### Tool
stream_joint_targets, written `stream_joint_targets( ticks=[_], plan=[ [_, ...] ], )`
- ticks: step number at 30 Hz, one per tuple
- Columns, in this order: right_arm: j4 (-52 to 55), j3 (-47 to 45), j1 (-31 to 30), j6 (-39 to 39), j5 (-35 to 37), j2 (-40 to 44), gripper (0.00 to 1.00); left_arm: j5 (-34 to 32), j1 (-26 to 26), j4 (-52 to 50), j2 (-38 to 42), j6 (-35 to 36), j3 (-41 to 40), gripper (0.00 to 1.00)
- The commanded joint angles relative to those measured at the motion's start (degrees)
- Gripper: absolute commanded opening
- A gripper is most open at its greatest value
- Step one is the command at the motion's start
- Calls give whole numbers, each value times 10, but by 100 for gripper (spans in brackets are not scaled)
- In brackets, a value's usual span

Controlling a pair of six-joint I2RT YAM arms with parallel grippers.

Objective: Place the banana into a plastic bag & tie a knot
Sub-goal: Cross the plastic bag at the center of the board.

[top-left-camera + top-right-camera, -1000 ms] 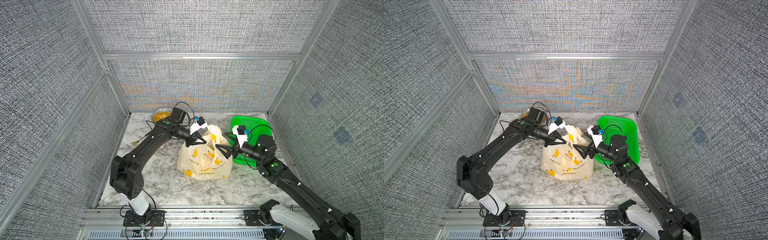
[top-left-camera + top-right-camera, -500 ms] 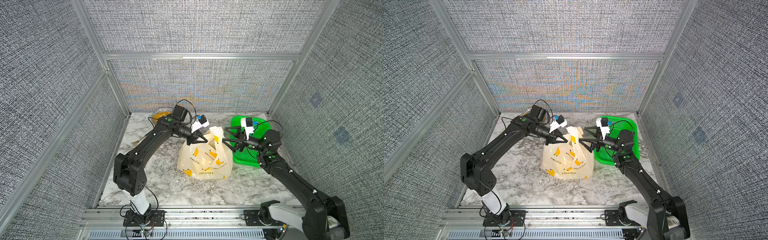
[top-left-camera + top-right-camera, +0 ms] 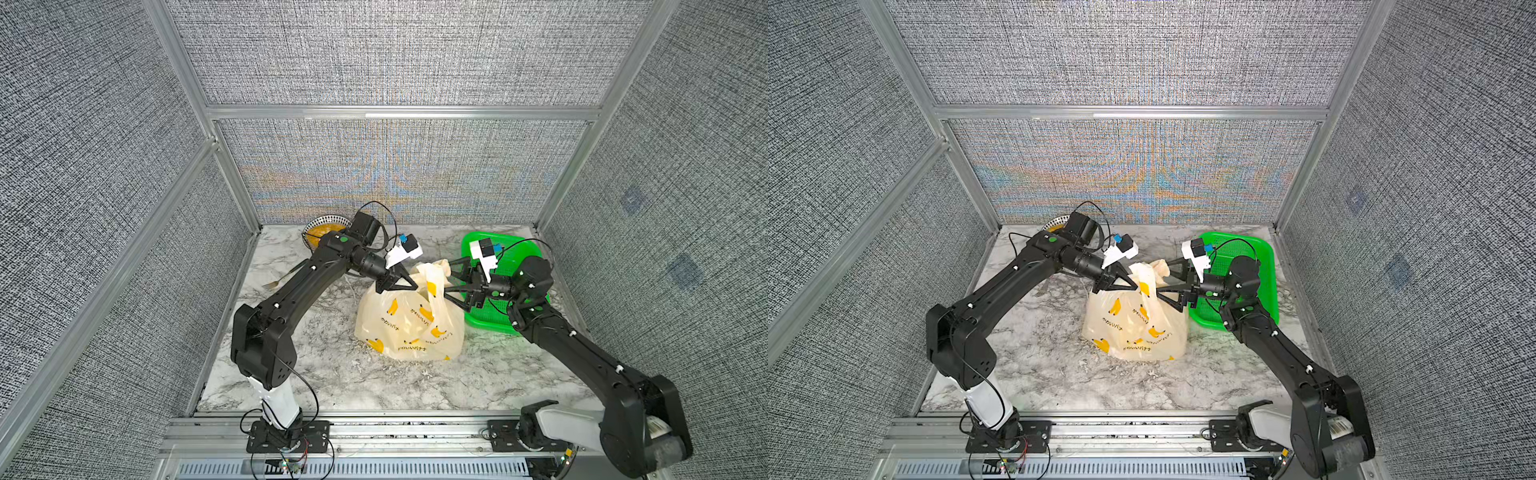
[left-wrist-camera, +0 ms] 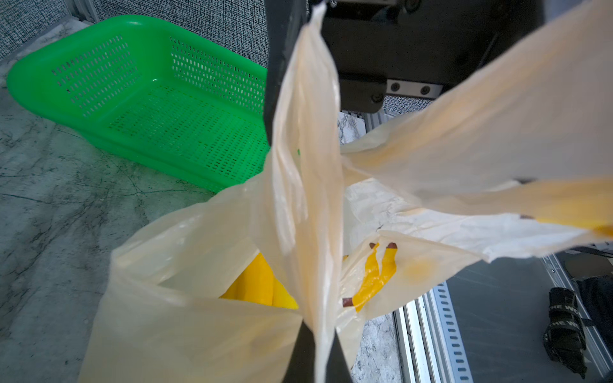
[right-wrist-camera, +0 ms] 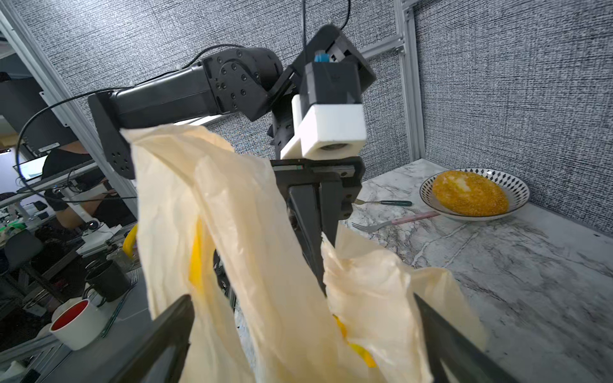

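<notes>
The cream plastic bag (image 3: 409, 328) (image 3: 1133, 328), printed with bananas, stands mid-table with its handles pulled up. My left gripper (image 3: 412, 286) (image 3: 1134, 286) is shut on one handle strip, which runs taut between its tips (image 4: 320, 348). The yellow banana (image 4: 258, 285) lies inside the bag's open mouth. My right gripper (image 3: 446, 279) (image 3: 1163, 279) is open, level with the other handle; in the right wrist view its jaws (image 5: 301, 298) straddle loose bag plastic (image 5: 232, 215) without pinching it. No knot is in view.
A green perforated basket (image 3: 523, 257) (image 4: 149, 99) sits right behind the right gripper. At the back left are a patterned plate (image 3: 309, 232) (image 5: 517, 192) of yellow food, a pink-handled fork (image 5: 394, 220) and a green-handled utensil (image 5: 394, 203).
The right gripper, still open, turned beside the raised handles but barely moved otherwise. The left gripper kept its grip and shifted slightly.
</notes>
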State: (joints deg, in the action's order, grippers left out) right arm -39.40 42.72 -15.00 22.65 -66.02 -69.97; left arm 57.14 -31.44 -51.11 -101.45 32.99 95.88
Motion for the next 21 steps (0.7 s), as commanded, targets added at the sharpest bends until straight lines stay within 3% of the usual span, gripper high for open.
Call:
stream_joint_targets(
  ticks=[1, 9, 14, 21],
  plan=[
    [-10, -7, -1, -8, -15, 12, 98, 7, 0, -10, -3, 13, 4, 0],
    [-47, -21, 21, 14, -34, 18, 98, 3, 0, -13, -3, 16, 4, 0],
    [-155, -40, 28, 76, -66, 3, 98, 4, 0, -16, -5, 18, 7, 0],
    [-73, -43, 5, -7, -42, 23, 98, 4, 0, -17, -8, 18, 10, 0]
  ],
)
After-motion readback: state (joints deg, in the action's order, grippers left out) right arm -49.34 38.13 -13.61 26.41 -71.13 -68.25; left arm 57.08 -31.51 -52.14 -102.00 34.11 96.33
